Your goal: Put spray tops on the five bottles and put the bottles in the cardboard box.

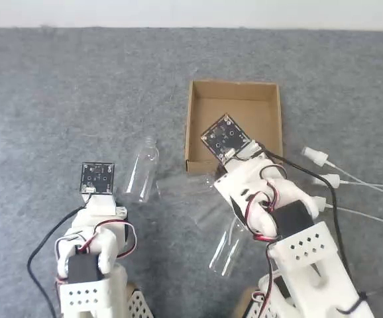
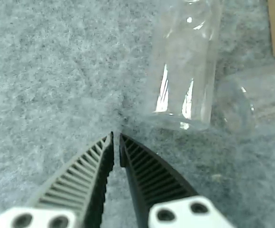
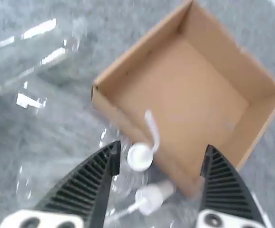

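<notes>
One carpet (image 1: 59, 79) (under box (image 1: 244, 112)); pale band (image 1: 178, 12).

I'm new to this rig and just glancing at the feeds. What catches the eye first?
A brown cardboard box sits open on the grey carpet at the middle of the high view. Clear bottles lie on their sides just in front of it, and white spray tops with long tubes lie off to its right. The right claw hangs open over the box's near edge.
</notes>
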